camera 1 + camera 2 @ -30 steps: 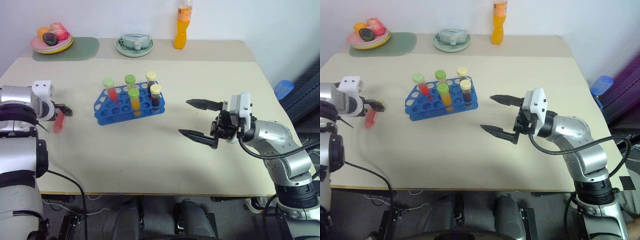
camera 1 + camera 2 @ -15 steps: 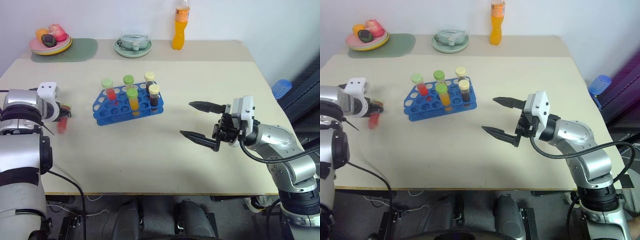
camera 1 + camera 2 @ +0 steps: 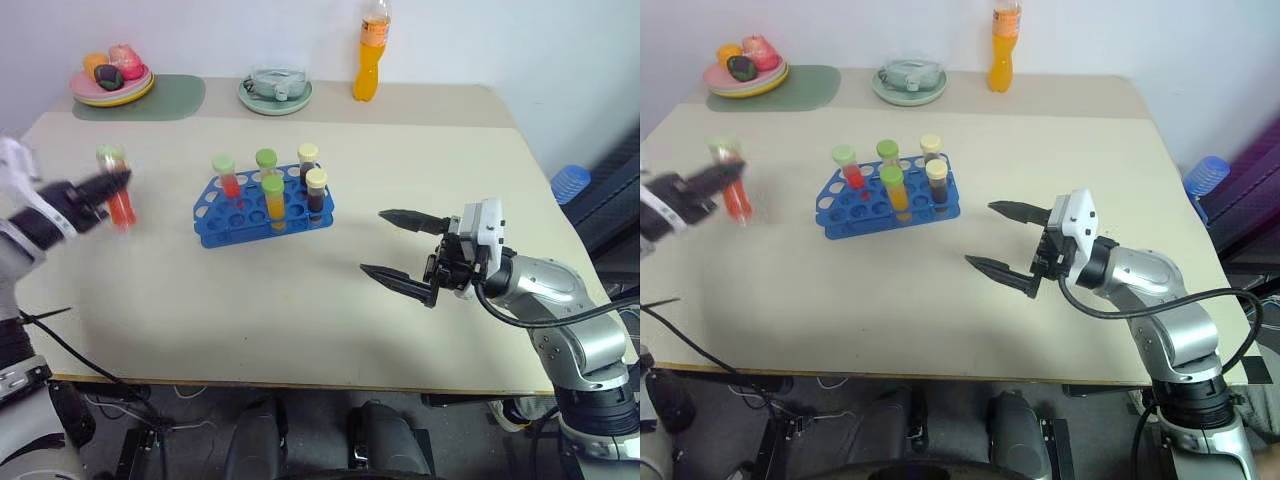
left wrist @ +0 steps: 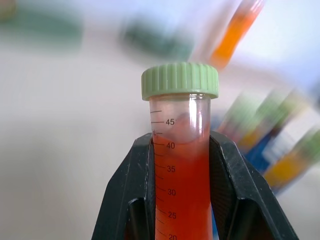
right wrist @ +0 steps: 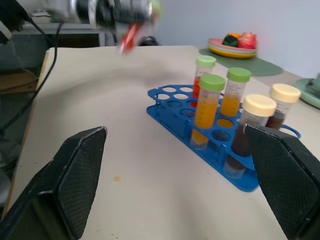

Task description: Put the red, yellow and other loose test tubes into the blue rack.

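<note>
At the far left, the left claw [image 3: 100,190] is clenched on a red test tube [image 3: 119,198] with a green cap, holding it upright in the air above the bench [image 3: 300,300], well apart from the rack. The left wrist view shows both fingers [image 4: 131,200] pressed against the tube's sides below its cap. Near the bench's middle sits the blue rack [image 3: 262,210], carrying 5 capped tubes: 1 red, 2 orange, 2 dark. Behind it stand a plate of fruit [image 3: 112,80], a green dish [image 3: 275,92] and an orange bottle [image 3: 369,60]. To the right, the right claw [image 3: 400,250] hovers released, its fingers spread wide and empty, pointing toward the rack.
</note>
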